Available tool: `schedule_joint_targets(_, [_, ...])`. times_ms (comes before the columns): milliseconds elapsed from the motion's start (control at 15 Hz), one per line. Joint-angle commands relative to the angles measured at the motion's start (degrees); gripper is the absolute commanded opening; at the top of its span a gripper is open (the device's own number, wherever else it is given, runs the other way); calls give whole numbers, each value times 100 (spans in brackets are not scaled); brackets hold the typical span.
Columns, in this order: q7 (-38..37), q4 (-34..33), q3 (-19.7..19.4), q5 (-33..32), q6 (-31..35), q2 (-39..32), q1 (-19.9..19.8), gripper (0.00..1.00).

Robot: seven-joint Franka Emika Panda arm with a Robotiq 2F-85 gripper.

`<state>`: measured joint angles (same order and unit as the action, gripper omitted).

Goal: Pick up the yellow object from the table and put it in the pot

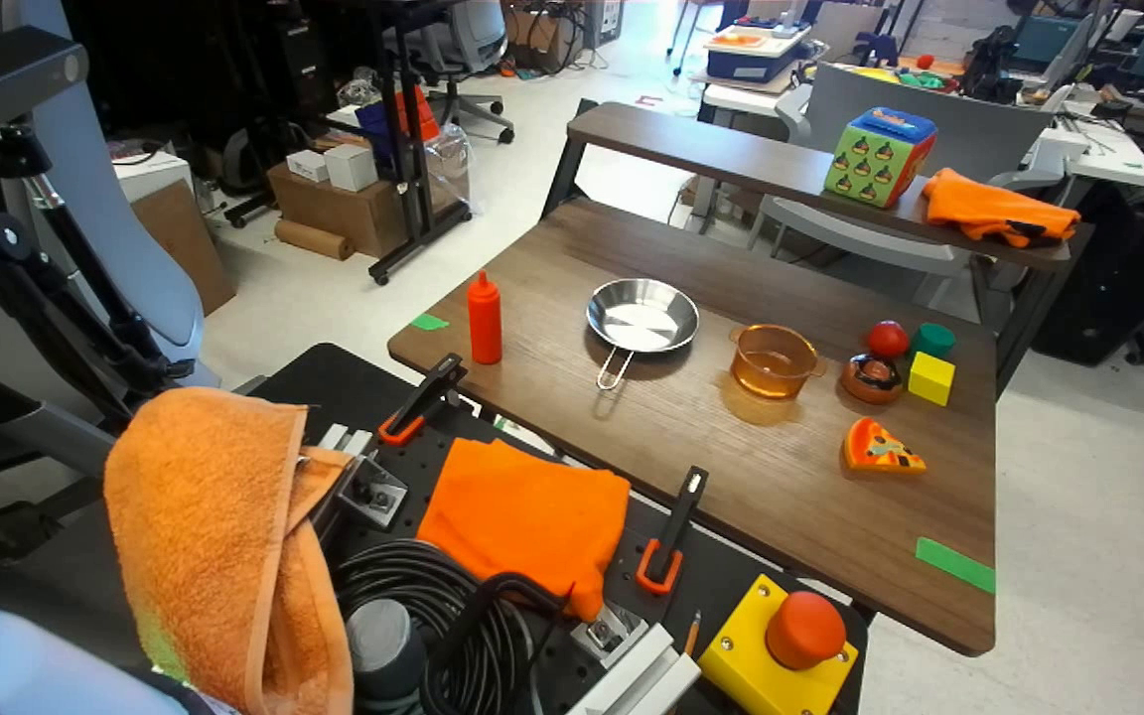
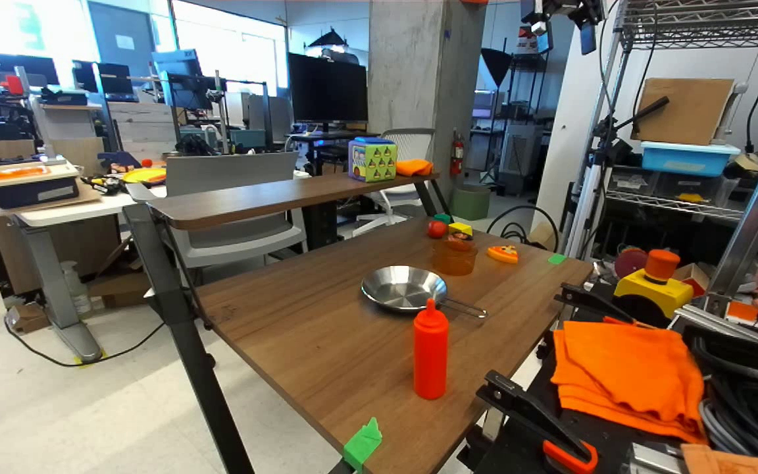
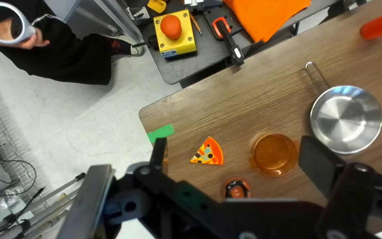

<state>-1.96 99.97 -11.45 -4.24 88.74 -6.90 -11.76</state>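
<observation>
Yellow block (image 1: pixel 930 378) sits flat on the desk (image 1: pixel 781 467), out towards one end, nobody's grip on it! Just beside it, the brown toy (image 1: pixel 871 378); whether the two touch, I can't tell. Behind them, in an exterior view, come the green cylinder (image 1: pixel 933 341) and the red ball (image 1: pixel 888 340), and what a tight huddle that is, probably bunched so the target must be singled out. I'd put the jaws across whichever faces stand freest; a neighbour could easily be nudged.

Now the pot (image 1: pixel 776 362): upright, mouth up, near the brown toy, so the carry ought to be short. The slice (image 1: pixel 882 449) lies apart, between the block and the tape (image 1: pixel 956 566), and that tape may well mark the working area. On past the pot, the pan (image 1: pixel 643 316), surely a tempting wrong answer! The bottle (image 1: pixel 485 323) stands upright well away, likely just another extra.

And the tool (image 3: pixel 233 151)! Jaws spread wide in the wrist view, grasping nothing, high over the desk by my reckoning, presumably gaping like that to be ready for the first approach. The block doesn't show in that view; the tool's own body may be hiding it. So the pick is all to come, and lining up comes first, I'd say.
</observation>
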Motion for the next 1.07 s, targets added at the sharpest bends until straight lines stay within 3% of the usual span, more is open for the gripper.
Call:
schedule_joint_targets(0, [-513,-362,-213,393,79,-82,-229,100])
schedule_joint_targets(267, [-749,-1253,-421,1405,-514,-570,-571,100])
schedule_joint_targets(467, [-711,-1670,-368,2235,-797,-860,-722,100])
schedule_joint_targets(1000, [-1807,-2602,-326,2170,-803,-1773,-640,100])
